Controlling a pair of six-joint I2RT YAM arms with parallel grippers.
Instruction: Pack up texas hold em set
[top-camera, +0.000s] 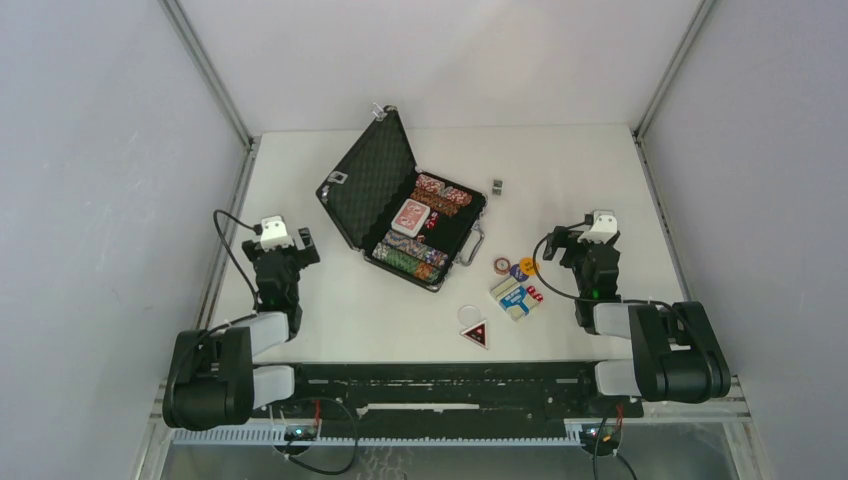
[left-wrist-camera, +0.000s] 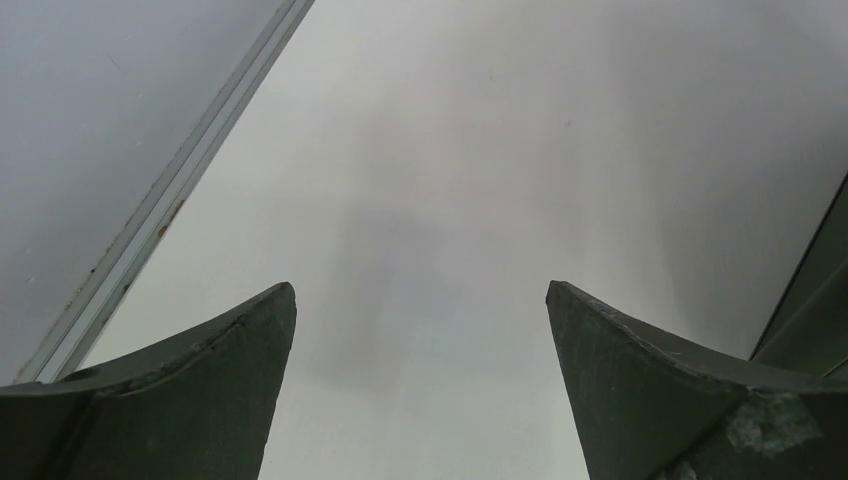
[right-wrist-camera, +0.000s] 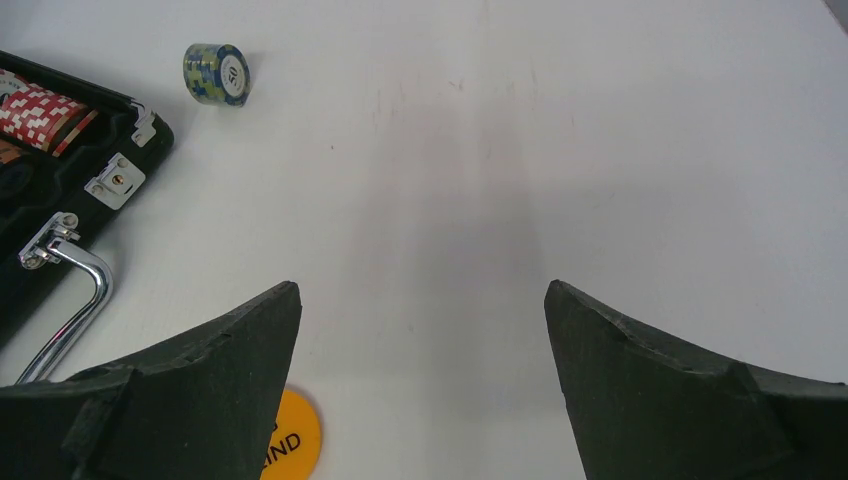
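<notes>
The texas hold em set's black briefcase lies open mid-table, with its lid leaning back left. Its foam base holds chip stacks, more chips and a red card deck. Outside it lie a blue card deck, small tokens, an orange token and a lone chip stack. My left gripper hangs open over bare table, left of the case. My right gripper is open beside the orange token. The case's handle and the lone chip stack lie ahead to its left.
A red and black triangular piece with a ring lies near the front edge. Grey walls with metal rails close in the table on both sides and at the back. A dark edge shows at the right border of the left wrist view.
</notes>
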